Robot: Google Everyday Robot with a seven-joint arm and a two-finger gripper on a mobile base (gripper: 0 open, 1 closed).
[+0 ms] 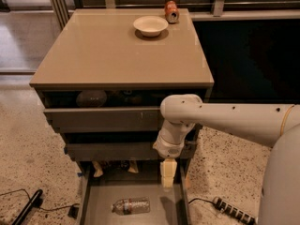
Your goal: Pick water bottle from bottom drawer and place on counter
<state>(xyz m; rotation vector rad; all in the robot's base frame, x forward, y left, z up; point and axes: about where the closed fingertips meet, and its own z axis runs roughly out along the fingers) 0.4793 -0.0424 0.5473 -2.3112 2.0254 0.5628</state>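
Water bottle [131, 206] lies on side on open bottom drawer [99, 199] floor. Gripper [168, 176] hangs above, right of bottle, apart from it; spread or closed, cannot tell. Bottle likely light, thin-walled, crushable, slick, rolls easily. Best hold: across mid-body, gentle squeeze.

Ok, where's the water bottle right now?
In the camera view the water bottle lies on its side on the bottom drawer floor, at the picture's lower edge; the gripper hangs above it, slightly to the picture's right.
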